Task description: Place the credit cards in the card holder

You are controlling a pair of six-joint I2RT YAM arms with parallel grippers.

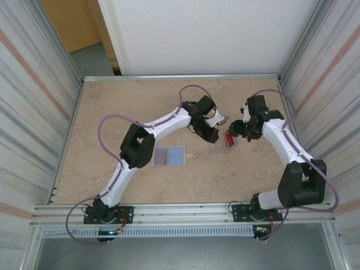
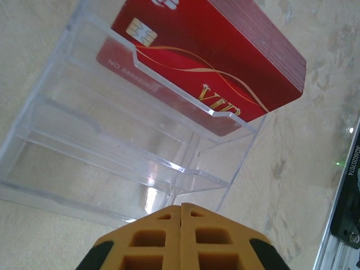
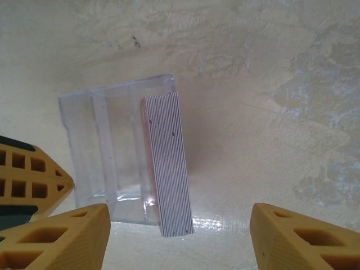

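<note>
A stack of red credit cards (image 2: pixel 225 50) stands in the back tier of a clear plastic case (image 2: pixel 112 146); in the right wrist view the stack (image 3: pixel 169 169) shows edge-on. My left gripper (image 2: pixel 180 209) is shut, fingertips together with nothing between them, at the case's low front edge. My right gripper (image 3: pixel 180 236) is open and hangs above the stack, one finger on each side of it and apart from it. From above, the red cards (image 1: pixel 229 139) sit between the left gripper (image 1: pixel 212 135) and right gripper (image 1: pixel 233 134). The card holder (image 1: pixel 169 156) lies open and flat, its blue-lavender pockets up.
The card holder's snap tab (image 1: pixel 192 154) points right, toward the clear case (image 1: pixel 217 148). Metal frame walls (image 1: pixel 67 129) ring the beige table. The left gripper's yellow finger (image 3: pixel 28 174) shows just left of the case in the right wrist view.
</note>
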